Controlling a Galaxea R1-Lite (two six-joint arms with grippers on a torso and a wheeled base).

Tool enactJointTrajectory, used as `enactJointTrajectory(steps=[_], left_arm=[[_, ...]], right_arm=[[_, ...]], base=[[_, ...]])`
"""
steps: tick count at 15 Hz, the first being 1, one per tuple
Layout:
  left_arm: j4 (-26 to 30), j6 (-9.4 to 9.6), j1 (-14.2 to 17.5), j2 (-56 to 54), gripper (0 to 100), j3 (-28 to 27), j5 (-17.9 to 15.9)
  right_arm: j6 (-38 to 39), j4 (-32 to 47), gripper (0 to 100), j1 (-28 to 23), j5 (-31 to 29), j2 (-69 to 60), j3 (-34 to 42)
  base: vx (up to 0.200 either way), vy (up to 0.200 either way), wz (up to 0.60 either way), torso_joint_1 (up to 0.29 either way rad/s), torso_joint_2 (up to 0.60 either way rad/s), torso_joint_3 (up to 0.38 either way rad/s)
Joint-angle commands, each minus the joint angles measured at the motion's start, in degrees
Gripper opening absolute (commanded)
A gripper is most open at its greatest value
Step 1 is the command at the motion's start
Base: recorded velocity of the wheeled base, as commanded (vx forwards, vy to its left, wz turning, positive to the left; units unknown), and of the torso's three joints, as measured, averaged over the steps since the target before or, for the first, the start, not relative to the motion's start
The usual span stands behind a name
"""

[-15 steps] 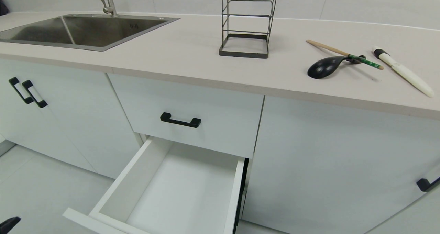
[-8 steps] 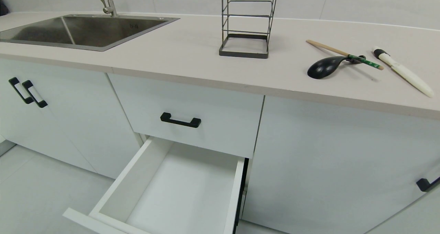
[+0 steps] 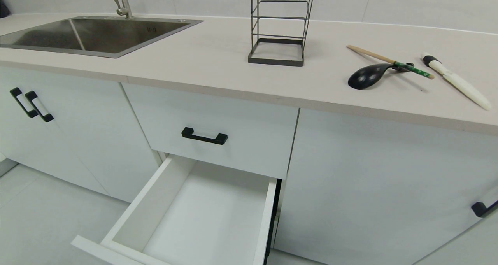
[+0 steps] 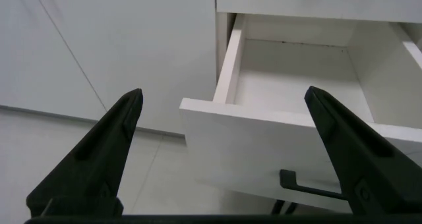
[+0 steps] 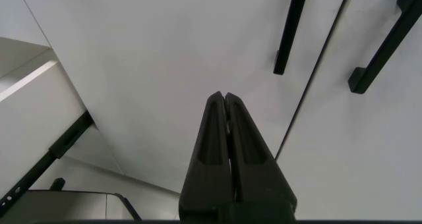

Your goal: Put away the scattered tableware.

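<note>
On the right of the counter lie a black spoon, a wooden chopstick with a green end resting across the spoon's handle, and a white-handled knife-like utensil. Below the counter a white lower drawer stands pulled out with nothing in it. My left gripper is open, low and in front of that drawer's front panel, facing it. My right gripper is shut with nothing in it, close to white cabinet doors with black handles.
A dark wire rack stands mid-counter and a steel sink with a tap sits at the far left. The upper drawer with a black handle is closed above the open one. Cabinet doors flank both sides.
The tip of my left gripper, seen a second ago at the bottom left corner of the head view, has dropped out of it. Nothing on the counter has moved.
</note>
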Motion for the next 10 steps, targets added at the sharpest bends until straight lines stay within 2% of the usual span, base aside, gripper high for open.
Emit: enactJointTrajectory(steps=[1,4,8,10], left_arm=[[0.04,-0.18,0.01,0.07,100,0.02,-0.02],[0.13,-1.76,0.01,0.07,100,0.02,0.16],[0.13,-1.76,0.01,0.07,100,0.02,0.16],[0.13,-1.76,0.01,0.07,100,0.02,0.16]], right_arm=[[0.02,-0.01,0,0.0,0.02,0.05,0.0],[0.02,-0.01,0,0.0,0.1,0.05,0.0],[-0.15,-0.01,0,0.0,0.02,0.05,0.0],[-0.07,-0.01,0,0.0,0.02,0.05,0.0]], base=[[0.0,0.0,0.0,0.0,0.0,0.0],[0.0,0.0,0.0,0.0,0.0,0.0],[0.0,0.0,0.0,0.0,0.0,0.0],[0.0,0.0,0.0,0.144,-0.16,-0.029]])
